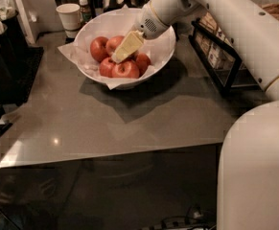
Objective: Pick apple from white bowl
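Where it reaches into white bowl (164, 46), gripper (119, 56) among apples (125, 70), openness unclear.

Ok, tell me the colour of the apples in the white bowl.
Red, clearest in the camera view; the hand is down among the apples.

A paper cup (71, 14) and perhaps a bottle (84, 8) stand on the grey table (129, 123), a black rack (219, 61) well apart.

Glossy white rounded arm (235, 28), small dark screws (259, 13), round perforated grille (151, 25) nr wrist, pale-yellow hand (119, 56) in white bowl (165, 47)
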Controlling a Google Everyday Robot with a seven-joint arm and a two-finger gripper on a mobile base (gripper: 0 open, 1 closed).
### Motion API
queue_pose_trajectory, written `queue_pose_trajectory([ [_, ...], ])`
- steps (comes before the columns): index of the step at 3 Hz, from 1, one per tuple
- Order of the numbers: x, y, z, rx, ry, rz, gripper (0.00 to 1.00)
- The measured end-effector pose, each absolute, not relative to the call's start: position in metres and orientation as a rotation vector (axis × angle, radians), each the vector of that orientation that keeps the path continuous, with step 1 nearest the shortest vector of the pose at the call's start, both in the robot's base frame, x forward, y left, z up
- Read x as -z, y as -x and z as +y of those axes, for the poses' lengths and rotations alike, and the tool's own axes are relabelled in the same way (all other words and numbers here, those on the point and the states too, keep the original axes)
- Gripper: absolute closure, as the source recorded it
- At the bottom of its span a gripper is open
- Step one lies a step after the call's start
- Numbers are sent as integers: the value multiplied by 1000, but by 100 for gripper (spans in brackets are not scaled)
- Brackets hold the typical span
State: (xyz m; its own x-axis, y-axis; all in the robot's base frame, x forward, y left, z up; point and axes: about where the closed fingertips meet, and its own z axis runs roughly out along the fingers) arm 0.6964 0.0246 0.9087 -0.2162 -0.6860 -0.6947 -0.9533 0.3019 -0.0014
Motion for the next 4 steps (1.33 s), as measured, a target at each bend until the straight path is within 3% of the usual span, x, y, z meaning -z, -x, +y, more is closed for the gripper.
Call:
queue_pose_trajectory([
  [3, -907, -699, 27, -591, 1424, 1997, 97],
  [4, -921, -693, 25, -577, 1392, 1942, 100],
])
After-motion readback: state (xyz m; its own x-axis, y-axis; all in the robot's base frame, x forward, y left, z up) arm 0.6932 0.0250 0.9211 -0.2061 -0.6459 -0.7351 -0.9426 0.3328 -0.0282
